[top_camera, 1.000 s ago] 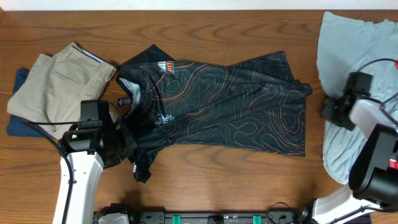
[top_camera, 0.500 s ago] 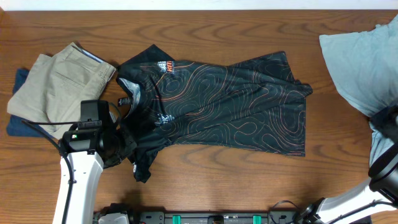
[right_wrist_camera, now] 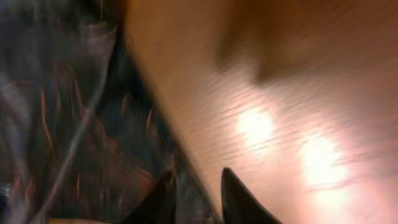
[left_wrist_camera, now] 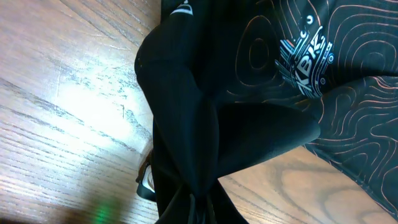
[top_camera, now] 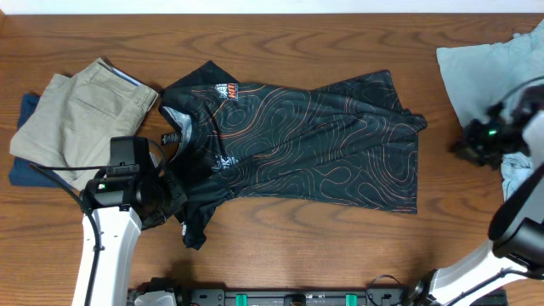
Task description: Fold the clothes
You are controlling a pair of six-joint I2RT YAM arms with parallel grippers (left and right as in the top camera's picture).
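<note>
The black jersey [top_camera: 314, 136] with orange contour lines lies spread across the middle of the table, collar to the left. My left gripper [top_camera: 170, 201] is shut on its near-left sleeve. In the left wrist view the black cloth [left_wrist_camera: 186, 124] bunches into the jaws [left_wrist_camera: 200, 208] at the bottom edge. My right gripper [top_camera: 466, 146] hovers to the right of the jersey's hem, apart from it. The right wrist view is blurred; the fingers [right_wrist_camera: 198, 182] stand apart with nothing between them, the jersey [right_wrist_camera: 68, 118] on the left and bare wood on the right.
Folded khaki trousers [top_camera: 76, 115] lie at the far left on a dark blue cloth [top_camera: 21, 170]. A light-blue shirt [top_camera: 484, 72] is heaped at the back right, under and behind my right arm. The table's front edge is out of view.
My right arm swung out past the right edge and came back beside the jersey's hem. The light-blue shirt shifted from a long drape into a heap at the back right. My left arm stayed still.
</note>
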